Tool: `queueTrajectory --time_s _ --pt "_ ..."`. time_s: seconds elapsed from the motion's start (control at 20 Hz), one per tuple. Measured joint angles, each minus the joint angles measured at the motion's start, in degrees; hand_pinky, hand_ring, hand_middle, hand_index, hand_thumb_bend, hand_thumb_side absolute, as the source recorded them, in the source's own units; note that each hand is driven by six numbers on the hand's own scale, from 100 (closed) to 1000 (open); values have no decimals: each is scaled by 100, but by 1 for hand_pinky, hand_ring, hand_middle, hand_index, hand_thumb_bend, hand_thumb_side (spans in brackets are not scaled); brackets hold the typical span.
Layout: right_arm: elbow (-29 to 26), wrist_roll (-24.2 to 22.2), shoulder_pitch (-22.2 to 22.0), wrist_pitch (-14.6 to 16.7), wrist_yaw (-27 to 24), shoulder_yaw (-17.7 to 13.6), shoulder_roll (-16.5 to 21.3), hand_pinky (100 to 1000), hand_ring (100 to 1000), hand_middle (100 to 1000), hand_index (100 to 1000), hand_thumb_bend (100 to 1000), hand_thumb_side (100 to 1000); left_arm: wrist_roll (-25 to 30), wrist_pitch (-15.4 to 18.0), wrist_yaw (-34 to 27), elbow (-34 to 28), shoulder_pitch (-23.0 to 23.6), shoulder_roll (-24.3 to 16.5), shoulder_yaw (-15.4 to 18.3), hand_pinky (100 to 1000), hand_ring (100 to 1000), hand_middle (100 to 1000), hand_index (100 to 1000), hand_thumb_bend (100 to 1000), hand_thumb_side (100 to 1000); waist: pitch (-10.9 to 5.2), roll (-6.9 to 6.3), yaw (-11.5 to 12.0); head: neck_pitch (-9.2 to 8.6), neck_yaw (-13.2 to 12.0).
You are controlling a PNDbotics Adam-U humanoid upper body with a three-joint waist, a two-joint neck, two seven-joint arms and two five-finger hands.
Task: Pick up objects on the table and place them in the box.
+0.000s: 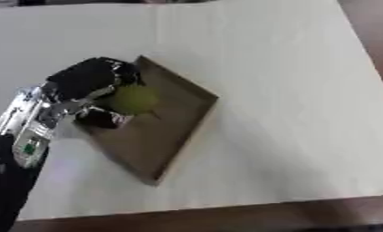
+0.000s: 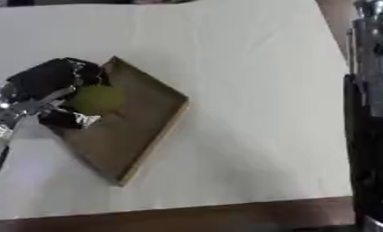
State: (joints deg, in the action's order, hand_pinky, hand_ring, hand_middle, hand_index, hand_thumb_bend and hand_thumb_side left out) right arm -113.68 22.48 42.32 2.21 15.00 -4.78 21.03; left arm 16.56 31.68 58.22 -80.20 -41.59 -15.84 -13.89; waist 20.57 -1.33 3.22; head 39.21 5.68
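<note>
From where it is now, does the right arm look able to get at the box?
Probably yes. The right arm hangs at the table's right edge, with bare table between it and the box. Only the left hand, holding a green pear over the box's left side, crowds that end.

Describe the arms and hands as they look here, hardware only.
Left hand: black, bulky shell, silver metal at the fingers. Left forearm: silver and white with a small green mark, black further up. Right arm: black and grey column at the right eye view's edge, a green spot on it; its hand is out of view.
</note>
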Motion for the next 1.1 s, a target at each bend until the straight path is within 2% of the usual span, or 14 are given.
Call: queueTrajectory --time_s 0.2,0.35,0.4,0.45,0.5,0.55,0.65,0.7,0.75,0.85,1.0,1.05,1.1 --pt "0 2 1 -2 -12 -12 14 805 680 541 811 100 590 -7 0 276 16 79 214 28 640 660 601 704 100 287 67 4 7 -54 -3" --pt "0 2 1 -3 -28 -12 37 805 680 541 811 100 590 20 27 517 16 115 353 27 666 688 630 740 100 225 72 5 10 -58 -12" --pt "0 2 1 -3 -33 -12 38 805 680 541 811 100 590 30 39 597 16 123 378 27 688 716 659 779 100 192 72 5 12 -58 -15" --pt "0 2 1 -3 -36 -12 38 805 680 541 811 100 590 33 47 688 15 124 392 27 715 747 697 823 100 199 72 5 13 -58 -20" --pt "0 2 1 -3 -41 -12 38 805 680 541 811 100 590 30 52 796 5 124 392 29 782 808 771 884 107 341 72 4 16 -59 -25" --pt "0 2 0 -3 -45 -12 38 805 680 541 811 100 590 23 51 913 -18 124 392 35 796 822 786 897 159 371 71 4 25 -60 -27" --pt "0 2 -1 -3 -47 -12 38 805 680 541 811 100 590 -20 37 1194 -85 125 392 65 835 862 827 925 382 528 70 3 35 -67 -29" --pt "0 2 -2 -3 -48 -12 38 804 680 541 811 100 590 -46 33 1329 -117 127 392 69 837 865 830 927 406 543 68 1 36 -69 -29" --pt "0 2 -3 -3 -48 -12 38 804 679 541 810 100 590 -74 34 1459 -146 132 392 74 856 883 845 939 547 627 67 0 38 -69 -29" --pt "0 1 -3 -2 -48 -12 38 804 679 541 810 100 590 -115 59 1664 -202 142 392 87 869 894 853 944 592 695 60 0 39 -69 -28" --pt "0 0 -5 -1 -48 -12 38 803 678 542 809 100 590 -188 67 1853 -271 167 392 116 886 909 857 948 611 791 43 -4 47 -69 -28" --pt "0 0 -6 -1 -48 -12 38 803 678 542 809 100 600 -215 58 1881 -291 170 391 134 886 910 856 949 578 830 30 -4 53 -68 -27" --pt "0 0 -7 0 -48 -12 38 803 678 542 809 100 591 -243 50 1894 -307 170 391 148 887 911 855 948 609 839 19 -6 62 -66 -26"
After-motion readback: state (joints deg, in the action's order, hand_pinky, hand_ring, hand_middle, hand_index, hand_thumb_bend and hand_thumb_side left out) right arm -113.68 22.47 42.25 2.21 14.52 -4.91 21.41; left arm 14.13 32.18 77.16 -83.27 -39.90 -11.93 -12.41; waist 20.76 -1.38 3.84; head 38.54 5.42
